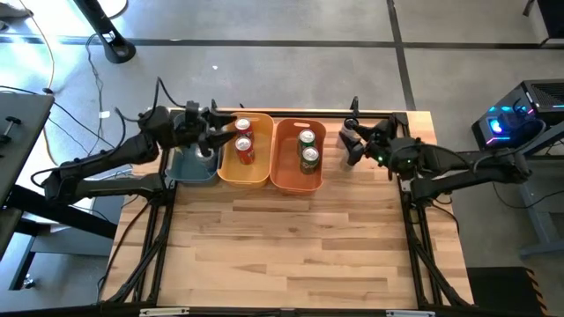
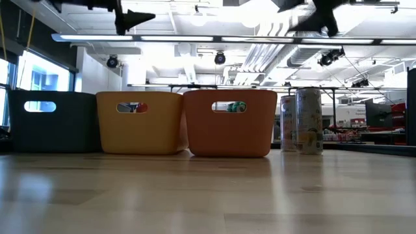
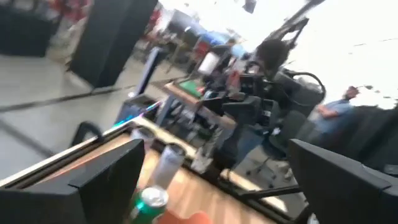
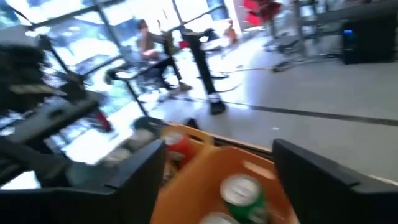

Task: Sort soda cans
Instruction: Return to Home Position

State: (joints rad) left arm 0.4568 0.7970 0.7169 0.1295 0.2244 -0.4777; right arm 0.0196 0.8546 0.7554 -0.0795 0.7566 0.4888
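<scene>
- Soda cans (image 1: pixel 244 150) look only partly sorted to me. Two red ones stand in the yellow bin (image 1: pixel 264 174), two green cans (image 1: pixel 309 158) stand in the orange bin (image 1: pixel 284 180), and a silvery top (image 1: pixel 205 156) shows inside the dark teal bin (image 1: pixel 179 167).
- The three bins stand side by side along the far edge of the desk (image 1: pixel 291 246), with teal toward the far left corner and orange toward the right.
- A pair of loose cans (image 2: pixel 309 120) stands upright on the bare wood just beside the orange bin's right wall, toward the far right corner. The low view shows them against bright light, so I cannot vouch for their colour.
- My left gripper (image 1: pixel 216 130) hangs over the place where the teal and yellow bins meet. Its fingers are spread wide with nothing between them.
- My right gripper (image 1: pixel 352 143) hangs over the loose cans, also spread wide and empty. In the low view both grippers are well above the bin rims.
- I judge that the sorting is not finished and that the loose cans still have to go into a bin.
- The next move calls for lifting each arm and swinging it toward the near edge of the desk, with the fingers kept above the can tops and bin rims.
- The right arm needs the most care, because a low sweep could topple the loose cans, which have no wall to steady them.
</scene>
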